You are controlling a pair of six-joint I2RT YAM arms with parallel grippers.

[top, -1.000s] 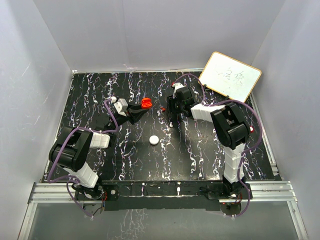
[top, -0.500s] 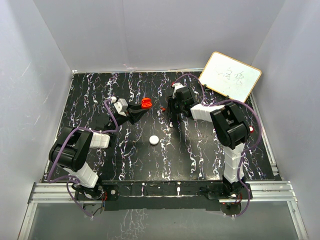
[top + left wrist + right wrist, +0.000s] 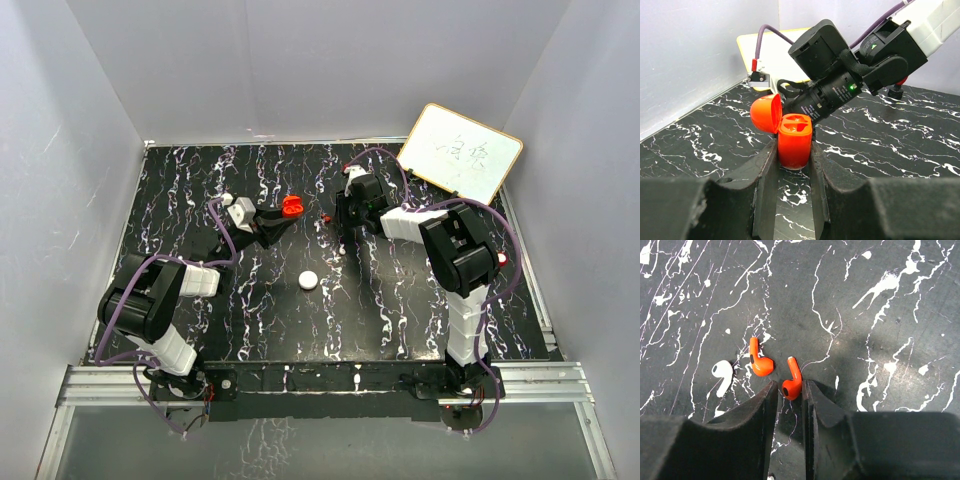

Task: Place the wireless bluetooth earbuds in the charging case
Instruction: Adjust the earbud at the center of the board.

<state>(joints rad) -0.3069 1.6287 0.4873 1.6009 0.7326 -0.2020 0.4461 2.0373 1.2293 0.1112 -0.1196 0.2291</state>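
My left gripper [image 3: 794,150] is shut on the red charging case [image 3: 795,140], which is held upright above the table with its lid [image 3: 765,113] hinged open to the left. It shows in the top view [image 3: 291,205] left of centre. Two red earbuds lie on the table under my right gripper [image 3: 790,390]. One earbud [image 3: 792,382] has its head between the fingertips, touching the right finger, with a small gap to the left one. The other earbud [image 3: 759,361] lies just left of it, free. The right gripper's jaws stand narrowly open.
A white earbud [image 3: 721,375] lies left of the red ones. A white round puck [image 3: 308,281] sits mid-table. A whiteboard [image 3: 461,152] leans at the back right. My right arm [image 3: 825,95] is close to the right of the case. Grey walls enclose the table.
Almost nothing has moved. The right arm has shifted very slightly; the left arm and the case are still.
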